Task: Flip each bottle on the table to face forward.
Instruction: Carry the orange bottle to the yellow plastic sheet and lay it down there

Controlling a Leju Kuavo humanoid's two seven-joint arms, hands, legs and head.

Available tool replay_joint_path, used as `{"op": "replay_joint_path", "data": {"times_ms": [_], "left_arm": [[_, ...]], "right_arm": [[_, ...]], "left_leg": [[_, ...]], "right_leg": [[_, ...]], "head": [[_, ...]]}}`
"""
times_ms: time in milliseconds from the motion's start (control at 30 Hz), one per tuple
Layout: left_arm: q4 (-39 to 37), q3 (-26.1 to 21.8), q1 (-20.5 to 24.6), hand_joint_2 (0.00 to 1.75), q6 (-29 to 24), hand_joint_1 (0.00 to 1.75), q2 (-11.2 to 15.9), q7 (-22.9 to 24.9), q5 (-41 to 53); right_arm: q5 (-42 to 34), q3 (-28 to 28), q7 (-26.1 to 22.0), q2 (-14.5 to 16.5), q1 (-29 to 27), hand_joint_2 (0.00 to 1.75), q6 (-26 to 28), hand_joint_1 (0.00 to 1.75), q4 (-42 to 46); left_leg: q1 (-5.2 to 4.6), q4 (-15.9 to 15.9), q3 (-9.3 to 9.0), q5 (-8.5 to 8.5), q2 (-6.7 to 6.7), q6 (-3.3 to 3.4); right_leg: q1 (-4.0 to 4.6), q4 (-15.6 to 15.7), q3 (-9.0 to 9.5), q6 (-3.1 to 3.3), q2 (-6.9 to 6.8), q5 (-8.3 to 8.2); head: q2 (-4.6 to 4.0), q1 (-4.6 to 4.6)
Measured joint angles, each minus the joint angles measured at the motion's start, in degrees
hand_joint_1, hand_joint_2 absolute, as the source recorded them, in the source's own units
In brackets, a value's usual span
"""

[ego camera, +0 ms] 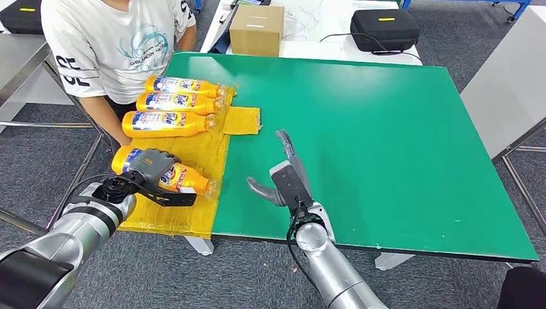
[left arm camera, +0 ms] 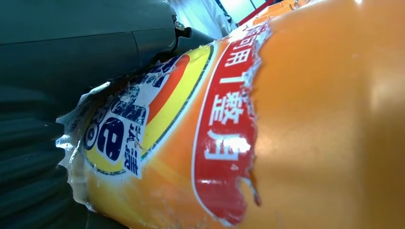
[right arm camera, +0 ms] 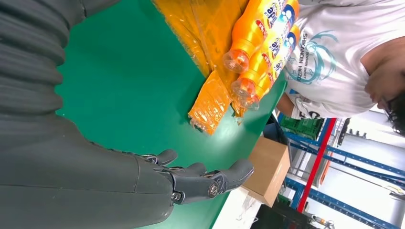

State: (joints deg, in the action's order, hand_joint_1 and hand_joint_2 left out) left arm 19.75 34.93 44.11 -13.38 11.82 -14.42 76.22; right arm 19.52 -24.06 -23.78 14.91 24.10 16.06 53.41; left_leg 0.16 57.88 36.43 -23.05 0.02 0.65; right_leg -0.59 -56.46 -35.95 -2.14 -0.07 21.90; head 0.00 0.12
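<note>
At lower left of the head view, the glossy orange plastic bottle [ego camera: 169, 176] wears a shiny printed label with torn, ragged edges. It lies on a crinkled glossy yellow plastic sheet [ego camera: 193, 212] over the smooth matt green table top [ego camera: 386, 141]. At top centre sits a matt brown cardboard box [ego camera: 256, 29].
</note>
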Motion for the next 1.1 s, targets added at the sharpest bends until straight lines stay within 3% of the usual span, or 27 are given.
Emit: {"op": "replay_joint_path", "data": {"times_ms": [67,100,433,700,900,1100], "left_arm": [[-0.08,0.16,0.06,1.75,-0.10,0.25,-0.02,0.04,0.03],[-0.13,0.24,0.08,1.75,-0.31,0.00,-0.04,0.09,0.11],[-0.39,-0.09,-0.04,1.75,-2.70,0.00,-1.21,-2.09,-4.27],[0.58,-6.37,-1.58,1.75,-3.50,0.00,-2.28,-11.67,-16.93],[1.63,-9.71,-2.28,1.75,-4.18,0.00,-2.21,-13.91,-18.65],[4.40,-15.47,-5.32,1.75,-0.16,0.00,-2.04,-22.97,-31.18]], "right_arm": [[0.00,0.00,0.00,0.03,0.01,1.75,0.00,0.00,-0.05],[0.00,0.00,0.00,0.07,0.02,1.75,0.00,0.00,-0.09],[0.22,0.00,0.07,0.11,0.32,1.75,0.09,0.00,-0.51],[1.69,0.00,0.13,0.10,0.63,1.75,0.46,0.00,-1.25],[1.71,0.02,0.07,0.02,0.99,1.75,0.42,0.00,-1.60],[1.38,0.02,-0.51,-0.10,1.24,1.75,0.38,0.00,-1.74]], "left_leg": [[0.00,0.00,0.00,0.00,0.00,0.00],[0.00,0.00,0.00,0.00,0.01,0.00],[0.00,0.00,0.00,0.00,-0.03,0.00],[-0.01,0.00,0.07,0.00,-0.01,0.00],[-0.01,0.00,0.11,-0.01,-0.02,0.00],[0.00,0.00,0.11,-0.01,0.00,0.00]], "right_leg": [[0.00,0.00,0.00,0.00,0.00,0.00],[0.00,0.00,0.00,0.00,0.00,0.00],[0.00,0.01,-0.01,0.00,0.00,0.00],[-0.01,0.01,-0.07,-0.01,0.00,0.00],[0.00,0.01,-0.09,-0.01,0.00,0.01],[0.00,0.01,-0.12,0.00,0.01,0.02]], "head": [[0.00,0.00],[0.00,0.01],[0.00,0.01],[0.00,0.01],[0.00,-0.01],[0.00,0.01]]}}
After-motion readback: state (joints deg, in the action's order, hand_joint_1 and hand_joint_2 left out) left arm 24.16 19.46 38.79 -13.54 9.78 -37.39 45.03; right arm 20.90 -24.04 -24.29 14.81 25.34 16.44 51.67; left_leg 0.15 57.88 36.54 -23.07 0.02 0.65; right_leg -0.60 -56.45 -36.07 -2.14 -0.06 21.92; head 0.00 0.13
